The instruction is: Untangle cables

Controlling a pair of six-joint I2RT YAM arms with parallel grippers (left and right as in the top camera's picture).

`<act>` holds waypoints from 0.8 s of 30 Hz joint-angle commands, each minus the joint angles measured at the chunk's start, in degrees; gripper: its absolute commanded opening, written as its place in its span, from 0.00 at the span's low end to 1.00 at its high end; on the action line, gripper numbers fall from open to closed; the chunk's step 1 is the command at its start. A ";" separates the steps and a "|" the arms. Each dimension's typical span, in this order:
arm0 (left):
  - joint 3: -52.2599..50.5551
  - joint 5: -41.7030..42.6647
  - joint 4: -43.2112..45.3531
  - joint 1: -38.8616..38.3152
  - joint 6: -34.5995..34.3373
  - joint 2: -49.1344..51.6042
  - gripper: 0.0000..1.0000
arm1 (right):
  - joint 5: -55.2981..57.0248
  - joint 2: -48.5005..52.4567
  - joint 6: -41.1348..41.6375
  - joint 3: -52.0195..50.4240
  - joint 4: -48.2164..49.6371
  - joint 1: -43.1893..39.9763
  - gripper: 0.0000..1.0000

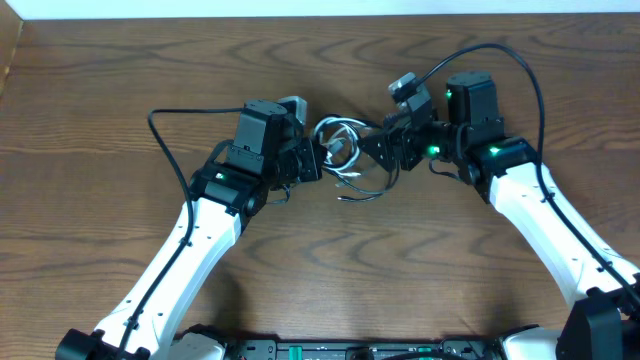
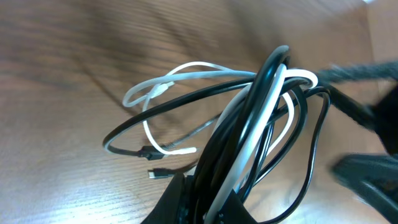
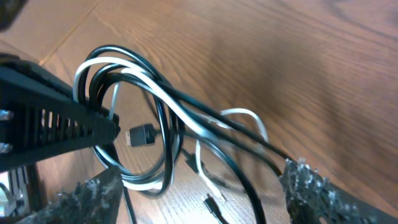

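The cables (image 1: 341,152) are a small tangle of thin black cords and one white cord, between my two grippers at the table's middle. My left gripper (image 1: 308,160) is shut on the bundle. In the left wrist view the black and white cords (image 2: 249,118) run up from between its fingers (image 2: 211,202), and loose plugs hang near the wood. My right gripper (image 1: 385,150) is open just right of the tangle. In the right wrist view its fingers (image 3: 199,186) are spread wide with loops of cable (image 3: 161,118) between and beyond them, not gripped.
The wooden table (image 1: 120,70) spreads all round. Thick black robot wires (image 1: 500,50) arc from the left arm (image 1: 160,130) and over the right arm. The left gripper's body (image 3: 43,130) fills the left of the right wrist view.
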 commanded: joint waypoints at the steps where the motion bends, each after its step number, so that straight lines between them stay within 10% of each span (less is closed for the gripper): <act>1: 0.42 7.54 0.35 0.92 8.22 -0.52 0.07 | 1.77 1.92 -4.33 0.42 -0.90 0.02 0.63; 12: 0.42 7.85 -0.46 7.58 5.42 -0.52 0.07 | 13.84 2.60 4.00 0.42 -4.76 -4.31 0.01; 18: 0.42 7.85 -0.42 9.27 4.68 -0.52 0.07 | 16.50 2.60 6.69 0.42 -7.58 -5.84 0.03; 24: 0.42 7.91 -0.44 9.25 3.85 -0.52 0.08 | -2.58 2.71 1.49 0.42 -0.96 -5.49 0.35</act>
